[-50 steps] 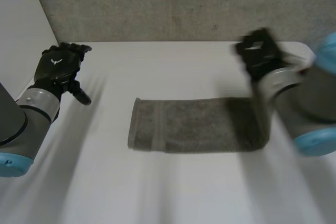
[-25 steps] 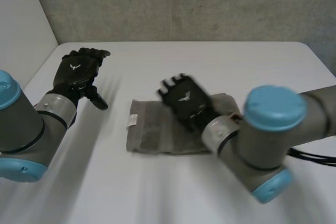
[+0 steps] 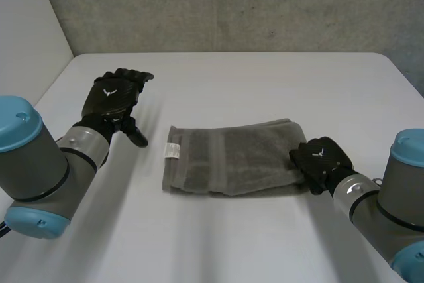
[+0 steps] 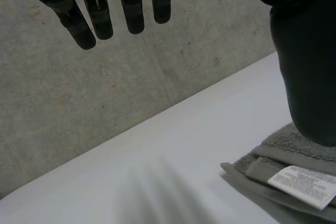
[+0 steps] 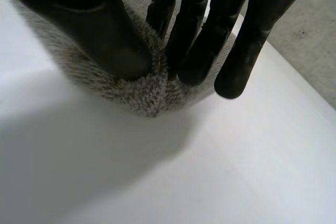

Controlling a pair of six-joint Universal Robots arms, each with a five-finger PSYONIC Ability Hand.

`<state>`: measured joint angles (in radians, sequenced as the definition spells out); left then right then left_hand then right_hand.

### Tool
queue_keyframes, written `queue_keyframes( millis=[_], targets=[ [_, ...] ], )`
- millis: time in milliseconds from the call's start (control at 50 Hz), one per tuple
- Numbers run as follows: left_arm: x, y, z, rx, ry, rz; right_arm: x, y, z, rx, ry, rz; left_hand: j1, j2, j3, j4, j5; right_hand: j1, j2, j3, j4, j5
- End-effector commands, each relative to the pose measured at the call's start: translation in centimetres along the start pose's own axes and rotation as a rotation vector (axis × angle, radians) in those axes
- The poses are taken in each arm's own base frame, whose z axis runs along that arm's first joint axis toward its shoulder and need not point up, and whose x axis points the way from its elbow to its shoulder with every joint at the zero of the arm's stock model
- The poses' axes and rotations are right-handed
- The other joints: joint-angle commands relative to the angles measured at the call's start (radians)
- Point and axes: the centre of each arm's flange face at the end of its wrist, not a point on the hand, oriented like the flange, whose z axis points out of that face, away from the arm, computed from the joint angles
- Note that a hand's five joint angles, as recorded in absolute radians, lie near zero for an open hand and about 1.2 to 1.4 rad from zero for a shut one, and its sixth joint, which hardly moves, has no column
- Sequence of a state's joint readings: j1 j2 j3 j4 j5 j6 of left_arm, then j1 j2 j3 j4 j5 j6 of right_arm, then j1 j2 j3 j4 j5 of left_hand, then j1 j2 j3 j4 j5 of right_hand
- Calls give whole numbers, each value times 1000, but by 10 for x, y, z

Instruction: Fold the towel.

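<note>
1. The grey towel (image 3: 228, 158) lies folded into a long band near the middle of the white worktop (image 3: 265, 84). Its length runs across between the two arms.
2. A small white label (image 3: 173, 150) sits at the end of the towel nearer the left hand. In the left wrist view, stacked layers of cloth show at that corner.
3. The right hand (image 3: 320, 159) is low on the worktop at the towel's opposite end.
4. In the right wrist view, the thumb and fingers (image 5: 191, 24) of this hand close on a bunched ridge of the towel. They pinch the pile between them, so the hand is grasping the towel.
5. The left hand (image 3: 116, 96) is off the towel, over bare worktop, near the label end but apart from it.
6. The left hand's fingers (image 4: 100, 14) are straight and slightly spread with nothing in them, so the hand is released. Its thumb hangs beside the label corner in the left wrist view.
7. A rough grey wall (image 3: 232, 4) stands behind the far edge of the worktop.
</note>
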<state>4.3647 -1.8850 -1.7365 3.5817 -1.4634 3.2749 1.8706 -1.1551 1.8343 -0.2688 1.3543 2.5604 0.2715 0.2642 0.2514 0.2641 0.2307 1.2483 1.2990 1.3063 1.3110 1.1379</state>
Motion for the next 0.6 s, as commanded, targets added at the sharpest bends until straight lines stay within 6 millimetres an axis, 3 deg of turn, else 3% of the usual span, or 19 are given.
queue_keyframes(
  millis=[20,80,120,140,160,180,220,240,280,300,340,440,520,540,560,580,600],
  targets=[
    [2,-1,-1,2,3,-1,12,-12,9,34,78,-62,-70,-62,-50,-62,-204,148,97,90,85,84],
    [1,-3,-1,8,0,0,15,-28,11,72,114,-136,-70,-62,-50,-62,-204,148,97,90,85,84],
    [0,-5,-1,15,-3,-1,-23,-64,5,196,58,-266,-70,-62,-50,-62,-204,148,97,90,85,84],
    [0,-5,-1,15,-3,-1,-23,-64,5,196,57,-267,-70,-62,-50,-62,-204,148,97,90,85,84],
    [0,-6,-1,16,-5,-1,-46,-82,1,276,28,-337,-70,-62,-50,-62,-204,148,97,90,85,84],
    [0,-6,-1,16,-5,-1,-47,-82,1,277,28,-338,-70,-62,-50,-62,-204,148,97,90,85,84],
    [-2,-9,-1,25,-9,0,-89,-108,-8,421,-23,-465,-70,-62,-50,-62,-204,148,97,90,85,84],
    [-2,-9,-1,25,-9,0,-90,-108,-9,422,-23,-466,-70,-62,-50,-62,-204,148,97,90,85,84],
    [-5,-16,-2,47,-18,1,-130,-113,-13,510,-87,-561,-70,-62,-50,-62,-204,148,97,90,85,84],
    [-5,-16,-2,47,-18,1,-130,-114,-13,511,-87,-561,-70,-62,-50,-62,-204,148,97,90,85,84],
    [-7,-23,-3,66,-27,1,-157,-116,-17,585,-184,-602,-70,-62,-50,-62,-204,148,97,90,85,84],
    [-11,-31,-5,86,-53,-11,-181,-100,-23,637,-390,-600,-70,-62,-50,-62,-204,148,97,90,85,84],
    [-10,-31,-6,86,-56,-19,-185,-95,-26,622,-461,-561,-73,-65,-53,-65,-206,148,97,90,85,84],
    [-9,-31,-6,86,-53,-19,-182,-95,-24,596,-457,-521,-73,-65,-53,-65,-206,-226,-277,-284,-289,-290],
    [-8,-31,-7,83,-48,-19,-177,-94,-19,558,-437,-467,-73,-65,-53,-65,-206,-796,-847,-854,-859,-861],
    [-8,-31,-7,83,-48,-19,-177,-94,-19,558,-436,-467,-73,-65,-53,-65,-206,-802,-853,-860,-865,-866],
    [-6,-30,-6,84,-45,-20,-162,-95,-11,515,-386,-398,-73,-65,-53,-65,-206,-1074,-1124,-1132,-1136,-1138]
  ],
)
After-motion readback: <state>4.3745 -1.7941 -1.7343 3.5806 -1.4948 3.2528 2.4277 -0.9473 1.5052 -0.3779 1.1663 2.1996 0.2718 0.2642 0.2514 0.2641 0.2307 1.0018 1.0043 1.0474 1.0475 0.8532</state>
